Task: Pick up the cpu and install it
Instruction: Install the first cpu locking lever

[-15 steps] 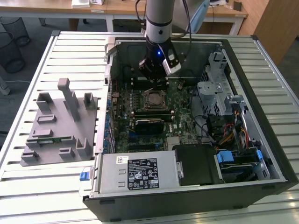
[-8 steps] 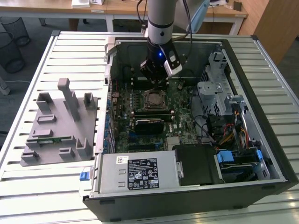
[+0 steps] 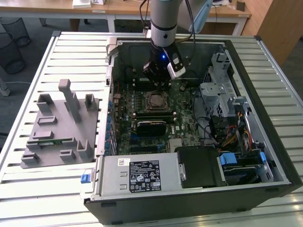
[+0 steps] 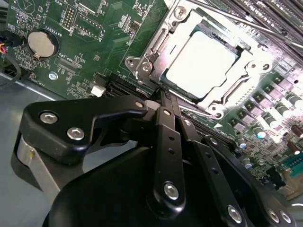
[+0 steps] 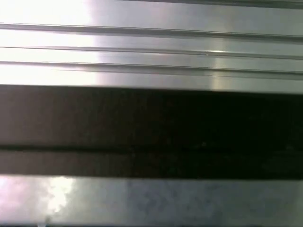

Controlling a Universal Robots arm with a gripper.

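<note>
CPU [image 4: 201,64]: seated flat in the metal socket frame [image 4: 142,66] on the green board [image 4: 94,28], silver top facing up, all four edges inside the frame. In the exterior view it lies directly below the tool, approx. mid-board [image 3: 155,100].

Gripper [image 4: 164,92]: fingers brought fully together, tips meeting, nothing held between them. In the second wrist view the tips sit over the near corner of the socket frame, apart from the CPU top; contact w/ the frame cannot be told.

Clearance around the tool:
- Ahead of the tips: CPU and frame; beyond them, rows of dark memory slots [image 4: 265,14].
- To one side: open board w/ a coin battery [image 4: 41,43], well apart from the tips.
- Behind the tips: bare grey case metal [image 4: 28,118].
- Arm [image 3: 163,23] enters the open PC case [image 3: 189,203] from above, near the far wall. The drive cage [image 3: 220,71] stands beside it on the exterior view's right, w/ a gap between.

Outside the case: grey fixture tray [image 3: 61,127] on the slatted table [image 3: 28,189], on the exterior view's left, well apart from the tool.

First wrist view: bright metal bands and a dark band; no more can be told.
</note>
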